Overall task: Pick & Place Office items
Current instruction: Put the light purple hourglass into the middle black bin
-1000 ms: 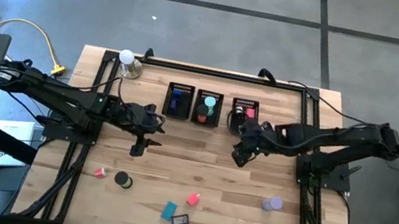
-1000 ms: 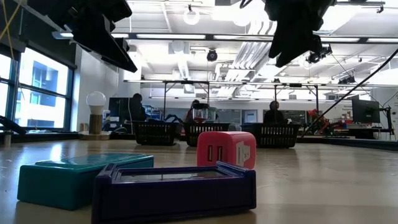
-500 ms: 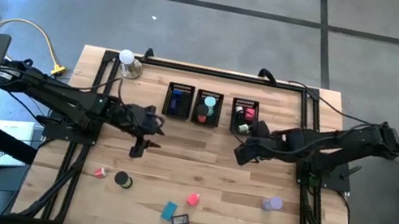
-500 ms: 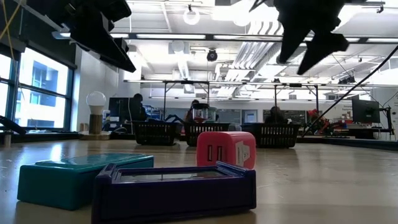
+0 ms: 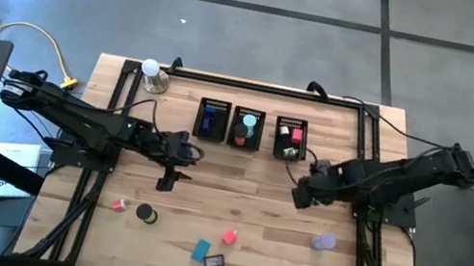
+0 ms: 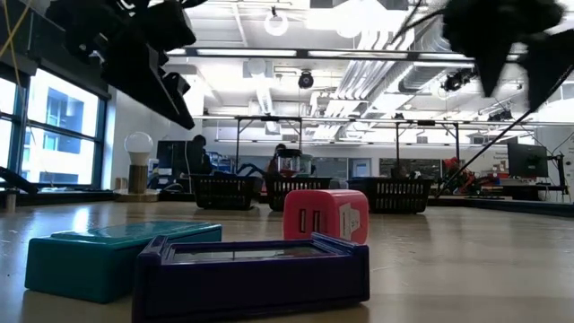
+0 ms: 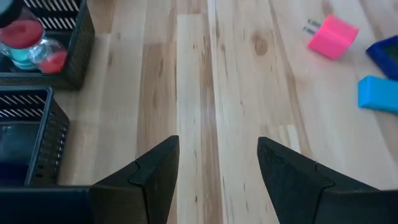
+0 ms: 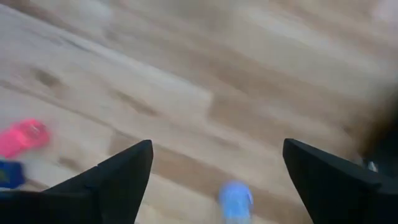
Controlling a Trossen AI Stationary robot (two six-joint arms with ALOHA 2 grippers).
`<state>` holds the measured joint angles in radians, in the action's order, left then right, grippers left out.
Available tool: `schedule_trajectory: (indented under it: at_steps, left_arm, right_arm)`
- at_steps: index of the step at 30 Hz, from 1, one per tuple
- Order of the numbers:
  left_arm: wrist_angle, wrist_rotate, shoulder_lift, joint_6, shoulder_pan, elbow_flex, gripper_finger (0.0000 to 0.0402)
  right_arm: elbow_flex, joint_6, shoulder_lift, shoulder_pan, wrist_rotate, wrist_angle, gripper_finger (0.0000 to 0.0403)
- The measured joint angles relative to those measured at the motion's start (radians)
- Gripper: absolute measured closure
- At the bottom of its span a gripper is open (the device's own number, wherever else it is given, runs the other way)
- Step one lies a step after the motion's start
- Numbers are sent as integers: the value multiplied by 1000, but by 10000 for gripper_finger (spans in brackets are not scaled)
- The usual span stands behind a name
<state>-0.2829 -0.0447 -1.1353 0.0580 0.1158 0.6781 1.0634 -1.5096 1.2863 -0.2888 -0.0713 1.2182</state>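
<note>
Since a second ago we see the right claw [image 5: 300,195] swung toward four o'clock off the bins [image 5: 290,138], fingers apart and empty, purple piece [image 8: 236,199] blurred, left claw [image 5: 170,181] parted, empty, over bare bench [image 5: 235,201].

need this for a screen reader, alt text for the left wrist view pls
The left gripper hangs with open, empty jaws over bare pale wooden planks. Two black mesh bins sit to one side; a pink block and blue block lie opposite.

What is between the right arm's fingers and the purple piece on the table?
Nothing visible. The right gripper hangs open above bare wood, and the purple piece lies by itself nearer the front edge of the table, with only bare boards between them.
</note>
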Motion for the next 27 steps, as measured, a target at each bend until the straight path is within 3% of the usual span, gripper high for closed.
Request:
schedule_trajectory:
  at_steps: [5, 10, 15, 27]
  left_arm:
    - [4, -14, -14, -25, 0, 0, 190]
    - [28, -16, -14, -35, 0, 0, 190]
    - [82, -16, -14, -34, 0, 0, 190]
    - [164, -17, -14, 69, 0, 0, 190]
  right_arm:
    - [0, -195, 0, -132, 38, 58, 56]
    - [0, -273, 0, -253, 44, 57, 57]
    - [0, -258, 0, -315, -27, 82, 57]
    - [0, -138, 8, -391, 21, -16, 57]
